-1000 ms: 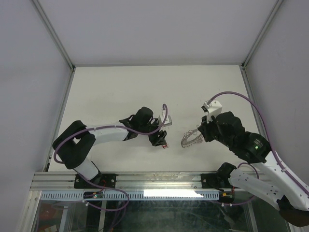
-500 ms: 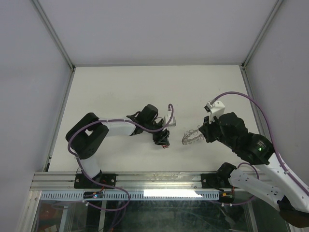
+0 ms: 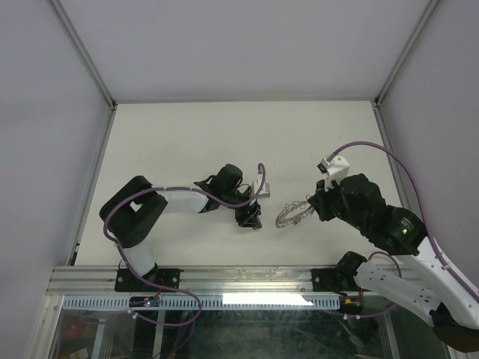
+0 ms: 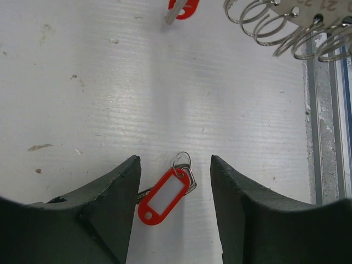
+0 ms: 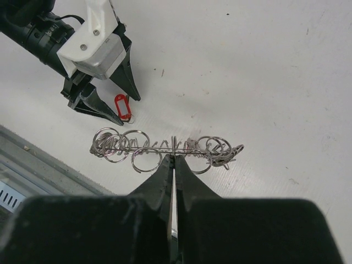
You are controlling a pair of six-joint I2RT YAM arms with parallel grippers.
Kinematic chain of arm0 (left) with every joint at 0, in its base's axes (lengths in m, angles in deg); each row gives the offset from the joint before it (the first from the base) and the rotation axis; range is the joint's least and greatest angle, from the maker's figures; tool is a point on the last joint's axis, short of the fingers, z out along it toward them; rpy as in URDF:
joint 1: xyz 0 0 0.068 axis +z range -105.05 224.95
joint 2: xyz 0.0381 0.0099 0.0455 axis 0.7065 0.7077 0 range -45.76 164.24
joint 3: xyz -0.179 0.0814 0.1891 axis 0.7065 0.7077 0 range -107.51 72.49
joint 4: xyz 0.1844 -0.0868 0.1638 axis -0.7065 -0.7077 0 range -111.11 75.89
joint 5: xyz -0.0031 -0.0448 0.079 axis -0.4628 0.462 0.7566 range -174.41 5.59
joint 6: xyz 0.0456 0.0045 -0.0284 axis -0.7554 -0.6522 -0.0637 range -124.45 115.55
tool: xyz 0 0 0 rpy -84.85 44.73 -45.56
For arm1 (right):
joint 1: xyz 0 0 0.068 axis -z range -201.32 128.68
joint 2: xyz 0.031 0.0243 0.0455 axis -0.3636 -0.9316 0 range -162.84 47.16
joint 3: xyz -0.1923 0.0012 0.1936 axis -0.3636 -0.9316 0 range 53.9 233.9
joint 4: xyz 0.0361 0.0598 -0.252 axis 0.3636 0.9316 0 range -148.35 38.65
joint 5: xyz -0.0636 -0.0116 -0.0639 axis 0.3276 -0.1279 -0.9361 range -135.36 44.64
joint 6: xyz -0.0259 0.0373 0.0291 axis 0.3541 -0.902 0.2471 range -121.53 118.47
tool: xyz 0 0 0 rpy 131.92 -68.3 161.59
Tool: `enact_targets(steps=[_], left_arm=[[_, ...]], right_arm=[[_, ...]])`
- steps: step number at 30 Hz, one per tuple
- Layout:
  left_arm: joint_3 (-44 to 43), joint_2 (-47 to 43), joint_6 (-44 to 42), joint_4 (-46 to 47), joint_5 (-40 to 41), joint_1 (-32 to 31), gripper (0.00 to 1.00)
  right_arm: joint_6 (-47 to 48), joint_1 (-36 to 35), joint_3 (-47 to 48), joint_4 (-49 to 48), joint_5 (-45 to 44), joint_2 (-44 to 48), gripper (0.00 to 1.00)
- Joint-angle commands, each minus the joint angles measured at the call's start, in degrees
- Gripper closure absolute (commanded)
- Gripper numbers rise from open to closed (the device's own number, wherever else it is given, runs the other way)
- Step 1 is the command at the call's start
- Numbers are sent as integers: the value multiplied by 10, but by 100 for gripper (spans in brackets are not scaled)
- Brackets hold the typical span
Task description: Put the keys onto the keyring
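The red-tagged key (image 4: 165, 195) lies flat on the table between the open fingers of my left gripper (image 4: 175, 159), untouched. Its small silver split ring points away from the wrist. It also shows in the right wrist view (image 5: 122, 106), between the left gripper's fingertips (image 5: 126, 110). My right gripper (image 5: 174, 157) is shut on the keyring (image 5: 165, 147) and holds it edge-on above the table, just right of the left gripper. In the top view the keyring (image 3: 292, 215) hangs between the left gripper (image 3: 248, 218) and the right gripper (image 3: 311, 207).
A second red tag (image 4: 182, 8) hangs above the table ahead of the left gripper, near the keyring's loops (image 4: 286, 27). The metal rail (image 3: 247, 278) runs along the table's near edge. Walls enclose the other sides.
The left gripper has shifted slightly and settled open around the red tag. The right gripper has barely moved and still holds the keyring.
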Motion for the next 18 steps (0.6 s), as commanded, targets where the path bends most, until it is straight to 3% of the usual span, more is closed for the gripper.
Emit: enact_targets(steps=[1,18], left_arm=[[-2,-10,-32,4,-20,-7,48],[-15,25,-51,-36,-5,-27,51]], right_arm=[[-11,-1,31,-33,3,6,100],[-13,0,26,-44,11,5,100]])
